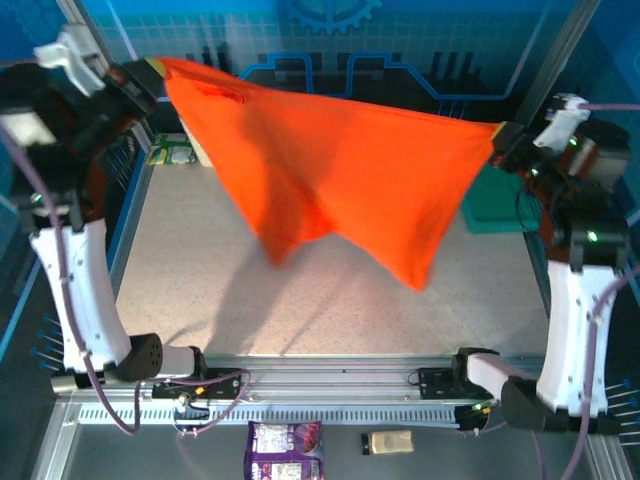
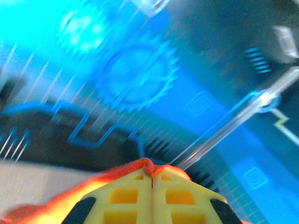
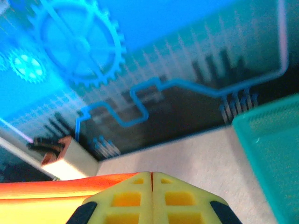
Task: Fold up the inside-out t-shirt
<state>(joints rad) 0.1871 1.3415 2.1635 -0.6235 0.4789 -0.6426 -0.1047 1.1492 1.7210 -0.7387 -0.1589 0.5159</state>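
Note:
The inside-out t-shirt (image 1: 330, 170), bright orange-red, hangs stretched in the air between both arms, high above the table, its lower folds drooping toward the middle. My left gripper (image 1: 150, 72) is shut on its upper left corner. The left wrist view shows orange cloth (image 2: 148, 164) pinched at the tips of the yellow fingers (image 2: 126, 196). My right gripper (image 1: 497, 136) is shut on the shirt's right corner. In the right wrist view, orange fabric (image 3: 60, 186) runs off to the left of the closed yellow fingers (image 3: 177, 198).
A teal-green mesh basket (image 1: 495, 205) sits at the table's right edge, partly behind the shirt, and shows as the basket (image 3: 271, 149) on the right. A small box (image 1: 172, 152) lies at the far left corner. Packets (image 1: 285, 450) lie in front of the arm bases.

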